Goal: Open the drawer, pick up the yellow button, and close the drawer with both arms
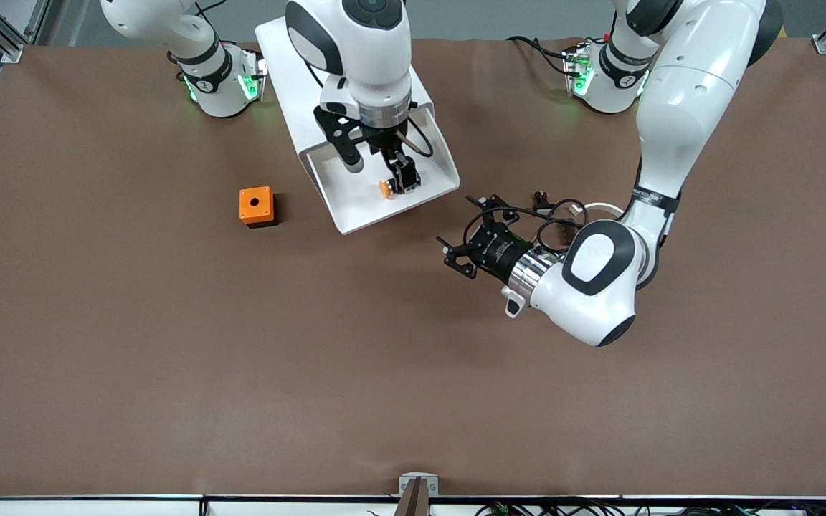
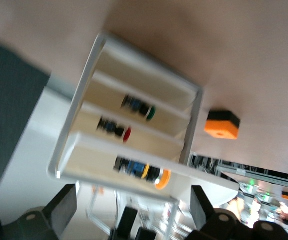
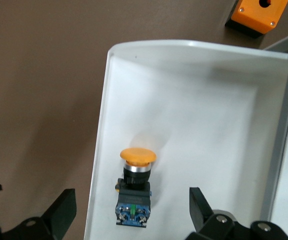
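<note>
The white cabinet (image 1: 290, 63) stands between the arm bases, and one drawer (image 1: 355, 221) is pulled out toward the front camera. The button (image 1: 386, 188), with its orange cap and dark body, lies in that drawer. My right gripper (image 1: 400, 179) is open right over the button, with one finger on each side of it and neither touching. The right wrist view shows the button (image 3: 135, 185) on the drawer floor (image 3: 209, 130) between the fingers (image 3: 64, 212). My left gripper (image 1: 464, 233) is open and empty, high over the table beside the drawer's front, toward the left arm's end.
An orange box (image 1: 257, 206) with a round hole sits on the table beside the drawer, toward the right arm's end. The left wrist view shows the cabinet's front (image 2: 79, 100) with other buttons, green-capped and red-capped, in its lower drawers, and the orange box (image 2: 222, 125).
</note>
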Controlling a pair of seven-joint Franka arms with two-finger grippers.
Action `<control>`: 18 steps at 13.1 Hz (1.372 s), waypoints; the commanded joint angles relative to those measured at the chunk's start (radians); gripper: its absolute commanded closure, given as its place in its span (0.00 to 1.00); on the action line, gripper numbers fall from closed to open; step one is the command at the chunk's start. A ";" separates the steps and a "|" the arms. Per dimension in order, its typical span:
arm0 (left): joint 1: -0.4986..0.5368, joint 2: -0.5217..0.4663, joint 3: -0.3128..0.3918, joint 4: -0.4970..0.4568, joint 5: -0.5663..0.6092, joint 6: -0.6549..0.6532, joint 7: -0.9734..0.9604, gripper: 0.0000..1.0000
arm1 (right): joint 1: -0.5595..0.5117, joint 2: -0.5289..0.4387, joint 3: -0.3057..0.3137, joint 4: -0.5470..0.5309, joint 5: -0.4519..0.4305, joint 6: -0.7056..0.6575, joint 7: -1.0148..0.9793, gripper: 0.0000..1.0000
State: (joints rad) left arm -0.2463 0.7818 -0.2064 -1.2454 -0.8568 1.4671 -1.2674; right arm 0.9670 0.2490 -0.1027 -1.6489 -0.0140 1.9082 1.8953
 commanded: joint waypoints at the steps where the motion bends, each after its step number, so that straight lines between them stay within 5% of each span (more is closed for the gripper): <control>1: -0.014 -0.073 -0.004 -0.012 0.155 0.111 0.127 0.01 | 0.015 0.033 -0.008 0.014 -0.027 0.006 0.033 0.00; 7: -0.094 -0.206 -0.031 -0.100 0.448 0.406 0.160 0.01 | 0.015 0.113 -0.009 0.017 -0.029 0.086 0.058 0.00; 11: -0.145 -0.317 -0.033 -0.277 0.614 0.622 0.160 0.01 | 0.015 0.113 -0.008 0.012 -0.027 0.072 0.048 0.01; 18: -0.202 -0.320 -0.033 -0.322 0.806 0.654 0.137 0.00 | 0.021 0.111 0.000 0.017 -0.012 0.034 0.047 0.24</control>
State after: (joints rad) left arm -0.4389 0.4895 -0.2428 -1.5303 -0.0902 2.1010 -1.1258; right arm 0.9771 0.3631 -0.1038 -1.6445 -0.0192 1.9675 1.9278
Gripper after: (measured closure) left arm 0.000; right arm 0.154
